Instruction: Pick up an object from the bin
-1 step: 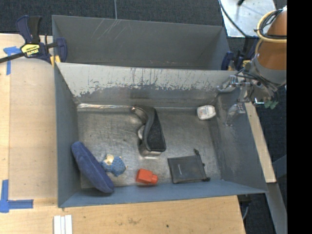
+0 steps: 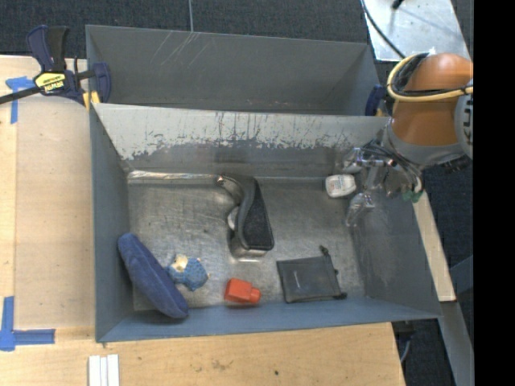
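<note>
Camera view, read from the left: the grey metal bin (image 2: pixel 109 215) holds a long dark blue pouch (image 2: pixel 149 276) lying slantwise in the near left corner. Just beside it is a small blue and cream toy (image 2: pixel 191 273), then a small red-orange block (image 2: pixel 241 293) near the front wall. A black and grey brush-like item (image 2: pixel 253 219) lies mid-floor. A flat black case (image 2: pixel 306 280) lies right of centre, near the front. A white rounded piece (image 2: pixel 340 186) sits at the right rear of the floor, just beside the gripper (image 2: pixel 360 207). Contact between the two cannot be confirmed. Whether the claw is apart or together cannot be told. The arm's orange cover (image 2: pixel 430 103) stands over the bin's right rim.
</note>
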### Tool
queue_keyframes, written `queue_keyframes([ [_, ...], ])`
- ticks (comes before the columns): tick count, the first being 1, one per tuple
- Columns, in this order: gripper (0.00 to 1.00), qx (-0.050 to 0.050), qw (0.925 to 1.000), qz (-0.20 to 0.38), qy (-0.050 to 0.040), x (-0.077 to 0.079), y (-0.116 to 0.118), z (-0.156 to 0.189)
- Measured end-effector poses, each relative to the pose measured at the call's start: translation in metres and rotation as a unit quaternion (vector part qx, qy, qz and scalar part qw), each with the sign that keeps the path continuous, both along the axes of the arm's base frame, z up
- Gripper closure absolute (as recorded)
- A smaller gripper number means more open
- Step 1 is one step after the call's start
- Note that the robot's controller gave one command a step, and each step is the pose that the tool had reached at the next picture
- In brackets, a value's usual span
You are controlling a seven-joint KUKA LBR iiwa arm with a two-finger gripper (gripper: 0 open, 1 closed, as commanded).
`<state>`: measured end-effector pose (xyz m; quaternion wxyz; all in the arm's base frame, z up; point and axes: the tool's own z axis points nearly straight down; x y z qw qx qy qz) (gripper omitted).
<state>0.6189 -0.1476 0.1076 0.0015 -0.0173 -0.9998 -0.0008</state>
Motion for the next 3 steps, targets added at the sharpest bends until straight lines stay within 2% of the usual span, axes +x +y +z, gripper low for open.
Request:
queue_keyframes([
  [1, 0.00, -0.002, 0.9986, -0.053, -0.0007, 0.005, 0.015, -0.034],
  [2, 1.00, -0.002, 0.9986, -0.052, -0.0078, 0.008, 0.015, -0.033],
  [3, 1.00, -0.002, 0.9975, 0.071, -0.0080, -0.009, 0.041, 0.163],
])
